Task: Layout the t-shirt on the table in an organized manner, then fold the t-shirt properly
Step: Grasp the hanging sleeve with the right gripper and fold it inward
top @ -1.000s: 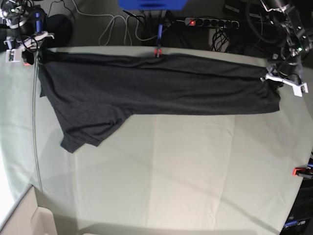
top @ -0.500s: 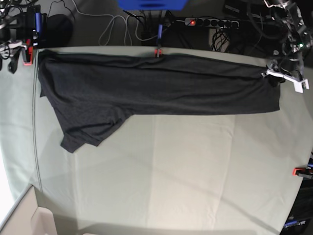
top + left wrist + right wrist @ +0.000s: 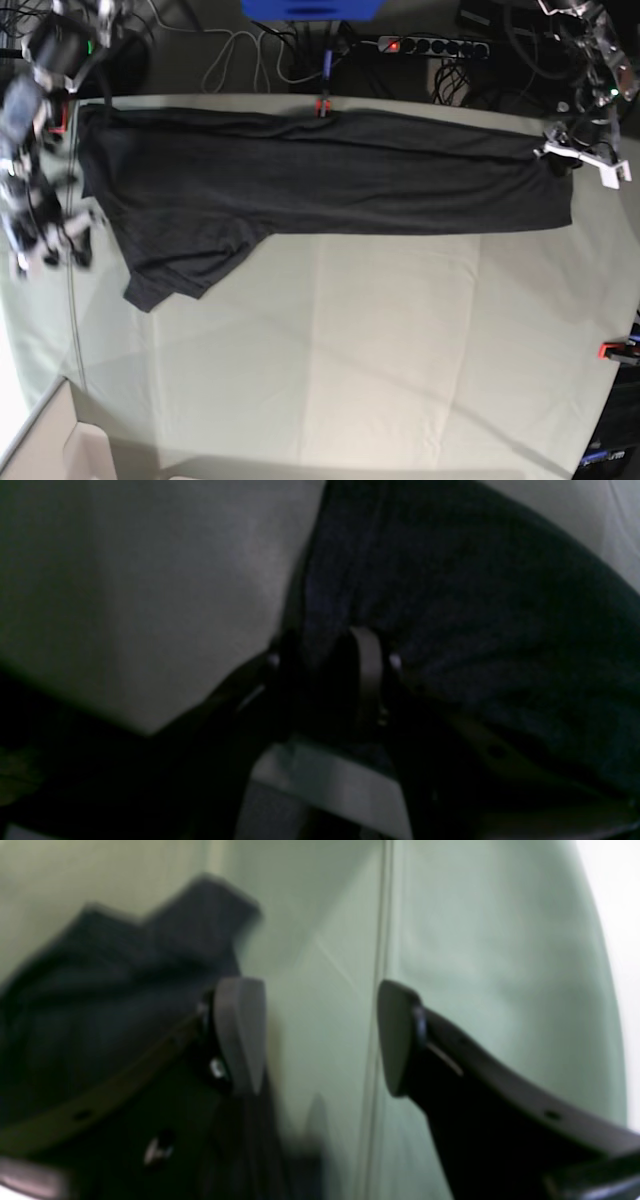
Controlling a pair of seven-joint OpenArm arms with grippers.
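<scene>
- The black short-sleeved cotton t-shirt (image 3: 320,175) lies stretched out as a long band along the far side of the large flat bench (image 3: 400,350) with its pale grey-green cloth surface; the plain dark side faces up.
- One sleeve juts toward the near side at the base view's left end, and its tip lies flat on the cloth.
- The right claw (image 3: 50,245) hangs over the bench just beside that sleeve, at the left edge of the base view, and is blurred there.
- In the right wrist view the right claw (image 3: 312,1035) stands wide, its two grey pads apart with only bare green cloth between them; it holds nothing, and the t-shirt (image 3: 100,1005) lies off to one side of it.
- The left claw (image 3: 580,160) sits at the t-shirt's other end, at the base view's right, touching the fabric at the far corner.
- The left wrist view is dark: the left claw (image 3: 332,670) has its jaws narrowly set with dark cloth of the t-shirt (image 3: 475,605) bunched around and between them, so it appears to pinch the fabric.
- A small red clamp (image 3: 321,106) sits at the far edge of the bench, touching the t-shirt's upper hem, and another red clamp (image 3: 612,350) sits at the right edge.
- A black power strip (image 3: 430,45) with a lit red switch lies behind the bench among cables.
</scene>
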